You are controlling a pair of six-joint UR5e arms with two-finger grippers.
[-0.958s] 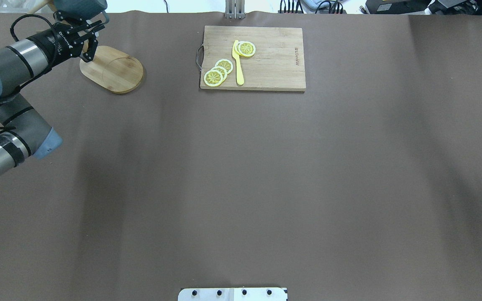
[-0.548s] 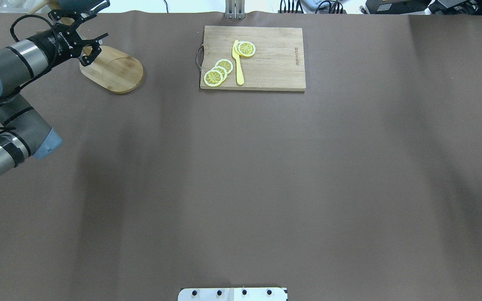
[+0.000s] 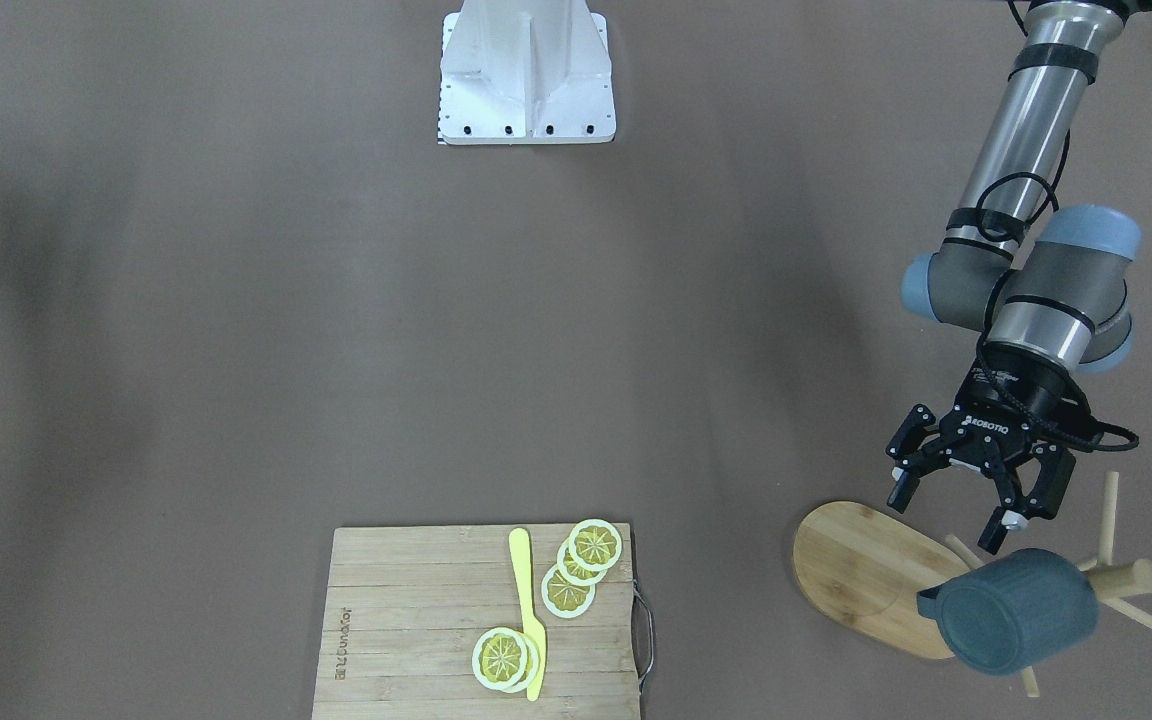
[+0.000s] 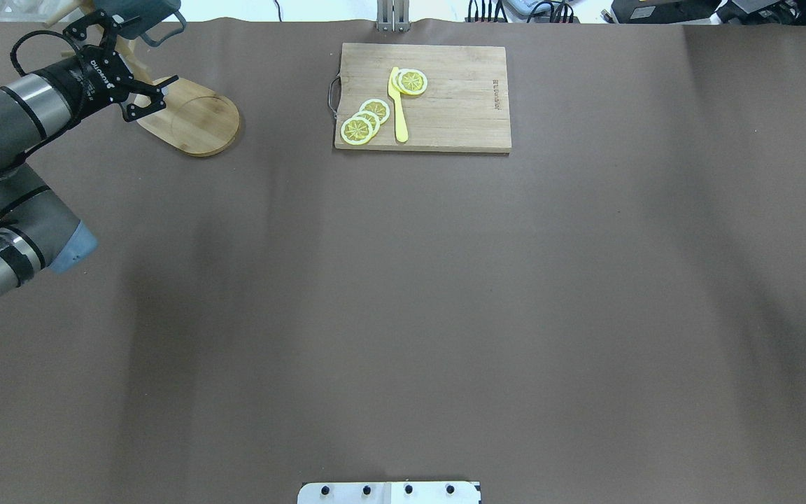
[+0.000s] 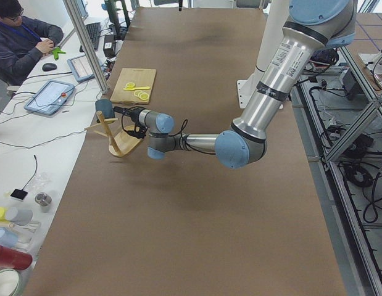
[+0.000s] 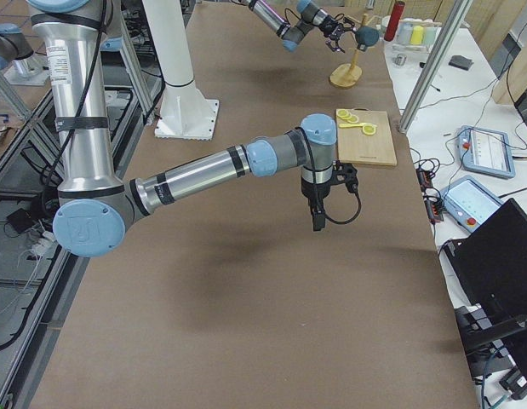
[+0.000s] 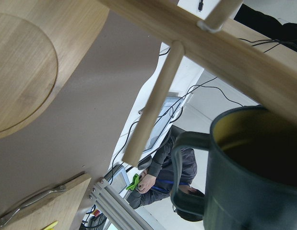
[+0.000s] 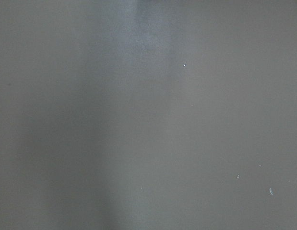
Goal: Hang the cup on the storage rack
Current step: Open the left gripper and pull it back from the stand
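**Operator:** Front-facing view: what is the tool's status?

**Technician:** The left gripper (image 3: 951,515) is at lower right with its jaws spread wide and nothing between them. The cup (image 3: 1021,610) hangs just below it in the frame, against the rack (image 3: 861,570), and no finger is closed on it. The cutting board (image 3: 476,620) at bottom centre is not involved.

**Operator:** Overhead view: what changed?

**Technician:** One second ago the fingers were drawn in beside the cup at upper left. Half a second ago they had spread. Now they are fully spread and the arm has drawn back toward the left edge. The cup has stayed at the top edge. Release appears done, with the cup's weight on the rack.

**Operator:** Side views?

**Technician:** Left-end view: the cup is off the table (image 5: 178,234), on the rack at left centre, with the gripper just beside it. Right-end view: the same group shows small at the top. The right gripper (image 6: 318,217) points down over the table mid-frame, and I cannot tell whether it is open.

**Operator:** Wrist views?

**Technician:** Left wrist: the cup is at lower right beneath the post (image 7: 225,52). One peg (image 7: 153,103) stands bare at centre. None shows through the handle loop (image 7: 184,177), so what bears the cup is hidden. Right wrist: tabletop only.

**Operator:** Consequence?

**Technician:** Hanging appears complete. Withdraw clear of the rack, since a knock could dislodge the cup.
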